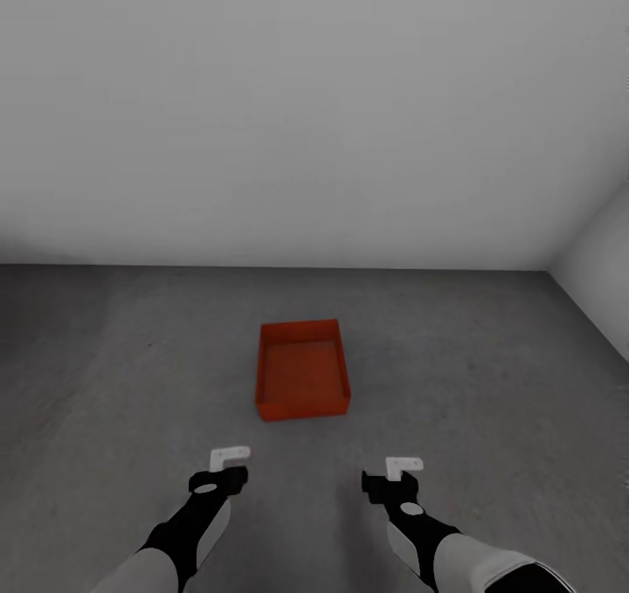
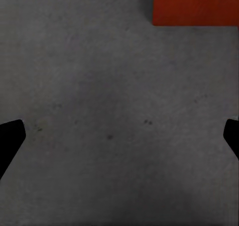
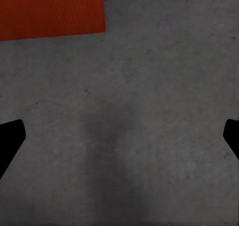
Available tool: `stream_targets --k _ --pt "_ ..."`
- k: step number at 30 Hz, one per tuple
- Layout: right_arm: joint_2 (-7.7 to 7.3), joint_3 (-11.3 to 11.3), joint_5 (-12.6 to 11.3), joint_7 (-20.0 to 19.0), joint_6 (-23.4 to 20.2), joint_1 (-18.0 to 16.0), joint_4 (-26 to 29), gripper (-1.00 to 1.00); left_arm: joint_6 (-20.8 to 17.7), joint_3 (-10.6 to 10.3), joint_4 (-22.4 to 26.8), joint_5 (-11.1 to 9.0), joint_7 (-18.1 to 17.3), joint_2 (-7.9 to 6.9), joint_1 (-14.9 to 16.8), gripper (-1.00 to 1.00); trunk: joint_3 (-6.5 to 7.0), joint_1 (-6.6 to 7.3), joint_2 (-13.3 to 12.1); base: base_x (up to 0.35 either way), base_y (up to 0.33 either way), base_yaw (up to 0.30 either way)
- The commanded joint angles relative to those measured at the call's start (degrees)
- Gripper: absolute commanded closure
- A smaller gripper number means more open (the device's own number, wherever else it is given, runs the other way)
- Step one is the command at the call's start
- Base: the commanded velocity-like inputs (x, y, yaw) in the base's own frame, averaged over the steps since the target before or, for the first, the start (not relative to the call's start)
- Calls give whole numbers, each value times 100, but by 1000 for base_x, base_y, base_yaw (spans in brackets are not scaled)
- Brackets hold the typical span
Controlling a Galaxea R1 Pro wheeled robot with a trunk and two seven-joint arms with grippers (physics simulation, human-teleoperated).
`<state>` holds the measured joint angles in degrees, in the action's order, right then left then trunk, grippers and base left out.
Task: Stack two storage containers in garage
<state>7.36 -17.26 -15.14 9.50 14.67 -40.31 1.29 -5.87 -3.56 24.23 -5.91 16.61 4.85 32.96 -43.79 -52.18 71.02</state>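
An orange-red storage container (image 1: 301, 370) sits on the dark grey concrete floor (image 1: 122, 366) of the garage, open side up, a little ahead of both arms. My left gripper (image 1: 229, 467) hovers over bare floor just short of the container's near left corner, and my right gripper (image 1: 404, 476) hovers short of its near right corner. Both are open and hold nothing. In the left wrist view the container's corner (image 2: 195, 5) lies beyond the widely spread fingers of the left gripper (image 2: 119, 136). The right wrist view shows a corner of the same container (image 3: 50, 11) beyond the right gripper (image 3: 119, 136).
A plain pale grey wall (image 1: 306, 121) closes the room about a metre past the container. A second pale wall (image 1: 603, 270) meets it at the far right corner. Rough concrete spreads to both sides.
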Motion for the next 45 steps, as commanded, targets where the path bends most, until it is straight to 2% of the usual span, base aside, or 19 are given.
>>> stream_targets --k 1,12,23,45 --pt "2 -49 -50 17 18 -3 -6 -100 -28 -39 12 -60 40 -5 0 -100 -4 4 3 -346 0 0" --pt "2 -49 -50 17 18 -3 -6 -100 -19 -38 12 -60 36 -10 0 -100 -4 4 3 -341 0 0" --pt "2 -49 -50 17 18 -3 -6 -100 -2 -40 11 -60 44 -2 0 -100 -4 4 3 -49 0 0" --pt "2 -49 -50 17 18 -3 -6 -100 -4 -42 3 -60 37 -18 0 -100 391 487 -880 0 0 0"
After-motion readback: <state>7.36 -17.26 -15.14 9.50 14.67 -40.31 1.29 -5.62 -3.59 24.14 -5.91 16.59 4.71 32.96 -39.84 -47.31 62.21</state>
